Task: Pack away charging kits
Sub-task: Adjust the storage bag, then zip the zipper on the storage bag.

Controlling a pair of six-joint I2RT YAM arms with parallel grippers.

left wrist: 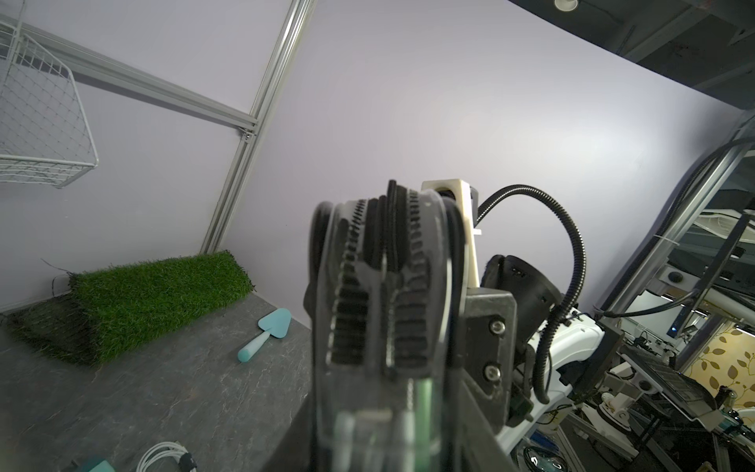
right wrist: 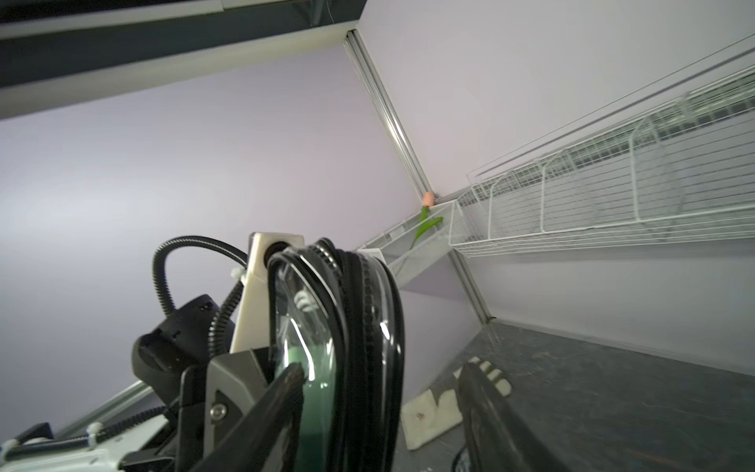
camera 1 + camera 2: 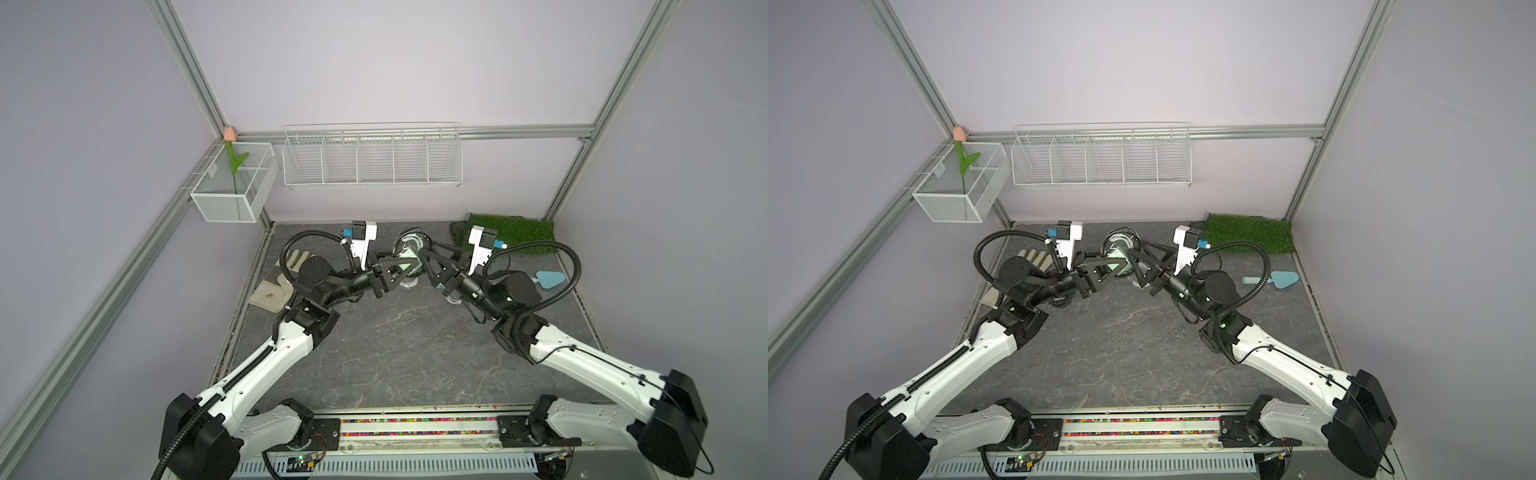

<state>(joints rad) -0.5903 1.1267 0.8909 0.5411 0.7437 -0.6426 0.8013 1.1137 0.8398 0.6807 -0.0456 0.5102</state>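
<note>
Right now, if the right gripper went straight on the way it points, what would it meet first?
Most likely the black-rimmed case, standing on edge inside the open right gripper; the left gripper faces it from beyond. Exact depth is unclear.

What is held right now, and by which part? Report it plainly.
The black-rimmed case, pinched across its clear flat sides by the left end effector. The right end effector stands open around it, gripping nothing.
</note>
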